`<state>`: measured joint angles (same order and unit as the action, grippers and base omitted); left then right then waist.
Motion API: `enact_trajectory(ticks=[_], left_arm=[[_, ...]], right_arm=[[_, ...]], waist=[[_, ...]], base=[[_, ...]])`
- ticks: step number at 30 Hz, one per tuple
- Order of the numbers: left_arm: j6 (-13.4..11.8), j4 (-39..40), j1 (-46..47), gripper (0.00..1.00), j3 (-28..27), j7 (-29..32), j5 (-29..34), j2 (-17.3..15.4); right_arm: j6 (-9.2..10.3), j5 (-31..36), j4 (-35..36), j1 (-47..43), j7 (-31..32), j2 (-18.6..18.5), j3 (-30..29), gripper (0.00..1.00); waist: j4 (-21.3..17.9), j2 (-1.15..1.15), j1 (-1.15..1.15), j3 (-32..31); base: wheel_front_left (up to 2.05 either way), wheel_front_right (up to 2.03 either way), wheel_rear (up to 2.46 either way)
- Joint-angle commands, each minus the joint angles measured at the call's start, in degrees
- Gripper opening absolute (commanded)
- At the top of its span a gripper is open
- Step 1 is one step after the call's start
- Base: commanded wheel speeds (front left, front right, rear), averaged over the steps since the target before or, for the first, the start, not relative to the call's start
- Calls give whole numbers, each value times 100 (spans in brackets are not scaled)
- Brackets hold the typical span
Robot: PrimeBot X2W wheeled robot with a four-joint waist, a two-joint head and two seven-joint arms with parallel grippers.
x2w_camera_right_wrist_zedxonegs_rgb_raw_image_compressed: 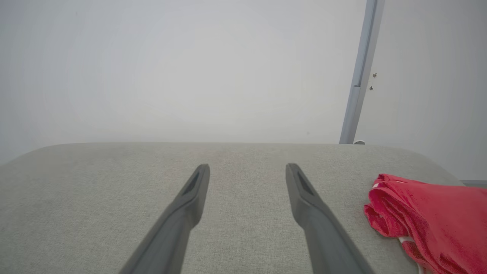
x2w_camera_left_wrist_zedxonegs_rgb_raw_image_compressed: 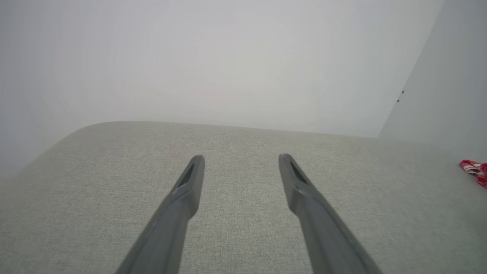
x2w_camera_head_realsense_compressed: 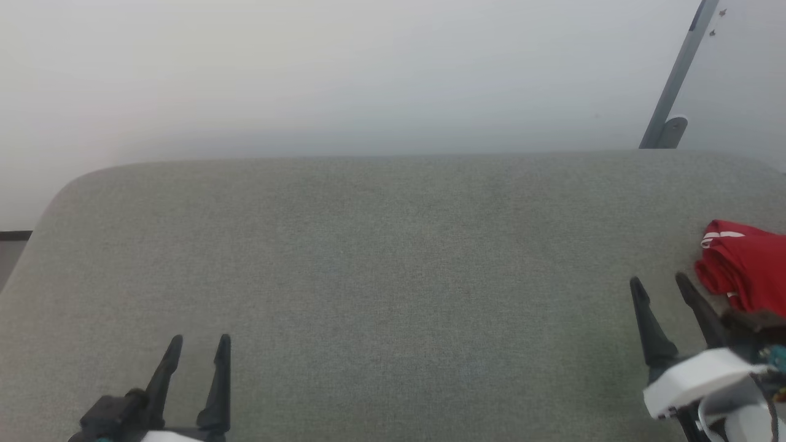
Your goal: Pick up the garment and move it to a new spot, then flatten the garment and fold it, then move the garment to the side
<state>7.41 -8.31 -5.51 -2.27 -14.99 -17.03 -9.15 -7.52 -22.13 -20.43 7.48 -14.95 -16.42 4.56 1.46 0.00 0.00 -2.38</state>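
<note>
The garment [x2w_camera_head_realsense_compressed: 746,264] is seen folded in a red bundle at the far right edge of the grey padded surface [x2w_camera_head_realsense_compressed: 393,245], partly cut off by the head view's border. The right gripper [x2w_camera_head_realsense_compressed: 658,279] is held just beside it, jaws spread wide and nothing held. The left gripper [x2w_camera_head_realsense_compressed: 201,337] is parked well apart at the lower left, equally wide and empty. Risk is judged here: with the bundle so close to the edge, a sideways nudge from a finger could push it off before it is gripped. Thin layered fabric could also be pinched only on top, so that a single fold is lifted and the rest is dragged or dropped.
</note>
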Motion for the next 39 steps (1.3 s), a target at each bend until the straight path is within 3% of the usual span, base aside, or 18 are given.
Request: enact_trajectory(ticks=[1, 12, 29, 30, 34, 39], left_arm=[[8, 114, -154, 100, -60, -24, 27, -19], [8, 490, -510, 100, -167, -24, 63, 39], [8, 456, -482, 100, -168, -24, -56, 3], [0, 455, -484, 0, -161, 0, -44, 17], [-1, 275, -498, 0, -135, 21, -95, 100], [0, 220, -380, 0, -152, 168, -626, 134]], right_arm=[[6, 45, 129, -172, -30, 38, -78, 100], [6, 178, 790, -788, 169, 269, -584, 100], [6, 215, 1215, -1006, 419, 437, -711, 100], [0, 220, 1192, -958, 419, 412, -698, 0], [0, 169, 1016, -1020, 445, 482, -667, 0], [0, -335, 981, -943, 577, 542, -712, 0]], waist=[[-12, 0, 0, -29], [10, 0, 0, -61], [22, 0, 0, -57], [22, 0, 0, -56], [22, 0, 0, -54], [15, 0, 0, -41]], base=[[0, 0, 0], [0, 0, 0], [0, 0, 0], [0, 0, 0], [0, 0, 0], [0, 0, 0]])
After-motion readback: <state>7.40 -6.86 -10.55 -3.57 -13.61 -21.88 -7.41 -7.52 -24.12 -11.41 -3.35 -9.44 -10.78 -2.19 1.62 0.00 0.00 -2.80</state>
